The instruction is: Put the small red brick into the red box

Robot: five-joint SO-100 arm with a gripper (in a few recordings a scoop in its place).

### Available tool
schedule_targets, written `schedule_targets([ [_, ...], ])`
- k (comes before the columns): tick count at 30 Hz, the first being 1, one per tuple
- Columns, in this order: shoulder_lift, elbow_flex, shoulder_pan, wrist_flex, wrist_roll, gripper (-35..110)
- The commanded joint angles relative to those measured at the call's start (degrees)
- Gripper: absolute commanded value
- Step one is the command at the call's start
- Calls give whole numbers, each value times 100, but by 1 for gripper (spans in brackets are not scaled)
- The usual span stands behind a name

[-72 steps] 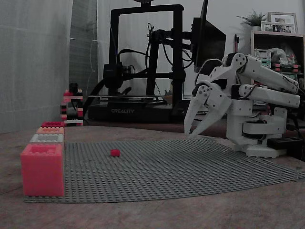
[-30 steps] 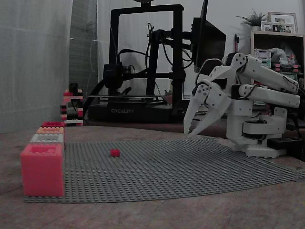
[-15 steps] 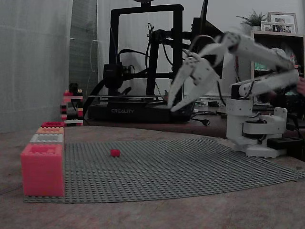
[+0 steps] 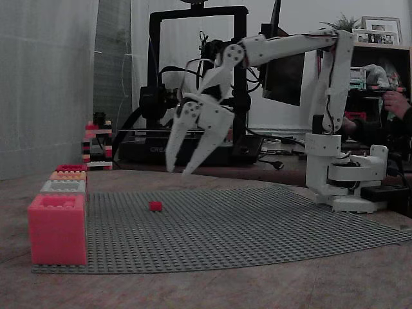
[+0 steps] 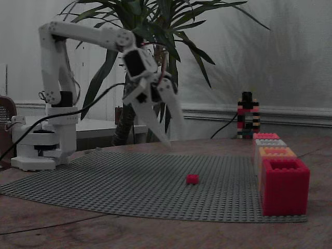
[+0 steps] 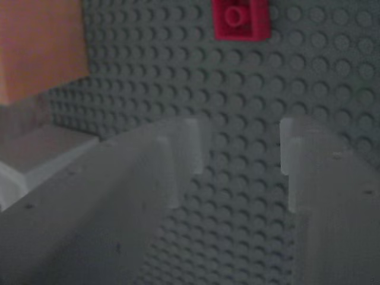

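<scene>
On the grey studded baseplate (image 4: 244, 225), well out from the row of boxes along its edge, the small red brick (image 4: 155, 206) lies alone, touched by nothing; the wrist view has it at the top of the picture (image 6: 240, 18), ahead of the fingertips (image 6: 193, 145). In that row the red box (image 4: 71, 168) sits furthest back, behind a grey box (image 4: 63, 187) with an orange box (image 4: 67, 176) between them, and a big pinkish-red box (image 4: 56, 228) stands nearest the camera in a fixed view. The white end effector (image 4: 178, 171) hangs in the air above the baseplate with its fingers spread apart and nothing between them, tips pointing down, a little beyond the brick toward the arm's base (image 4: 344, 174). Behind the tabletop (image 4: 212, 290) stands a black 3D printer (image 4: 193, 84).
</scene>
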Motion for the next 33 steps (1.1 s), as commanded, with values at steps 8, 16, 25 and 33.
schedule_targets([
  [8,-1099,-1573,149,439,-176,12],
  [16,-1740,-1960,334,448,-272,15],
  [25,-2197,-2241,378,439,-308,16],
  [33,-2470,-2399,396,439,-352,16],
])
